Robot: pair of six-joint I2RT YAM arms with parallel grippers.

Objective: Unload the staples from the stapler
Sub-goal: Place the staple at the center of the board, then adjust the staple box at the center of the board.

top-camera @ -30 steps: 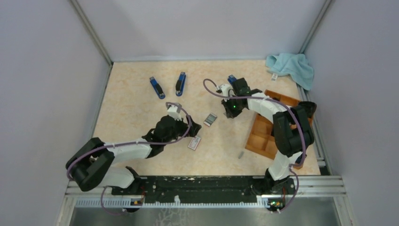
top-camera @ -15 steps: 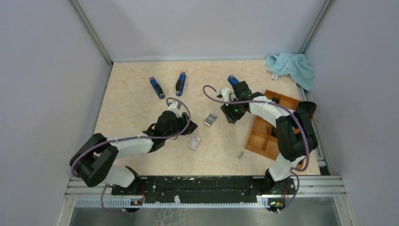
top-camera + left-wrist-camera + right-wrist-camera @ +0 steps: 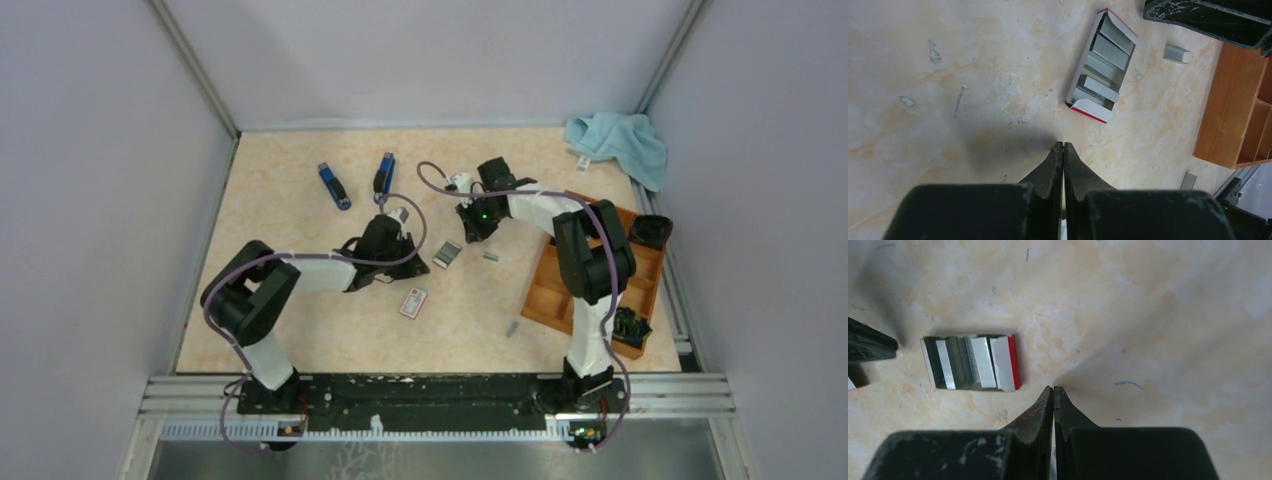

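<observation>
Two blue staplers (image 3: 333,186) (image 3: 384,176) lie at the back of the table. An open box of staples (image 3: 447,254) (image 3: 1103,65) (image 3: 970,362) sits mid-table, with grey strips inside. One loose strip of staples (image 3: 491,256) (image 3: 1177,53) lies just right of it, another (image 3: 511,328) (image 3: 1188,180) nearer the front. My left gripper (image 3: 422,266) (image 3: 1063,145) is shut just left of the box, with nothing visible between its jaws. My right gripper (image 3: 468,230) (image 3: 1053,388) is shut behind the box, also with nothing visible in it.
A small white box with a red label (image 3: 413,302) lies in front of the left gripper. A wooden compartment tray (image 3: 575,300) (image 3: 1233,110) stands on the right. A light blue cloth (image 3: 620,140) sits at the back right corner.
My left arm swung back and right to the open box and its jaws closed. My right gripper moved back and left. A loose strip now shows where it was.
</observation>
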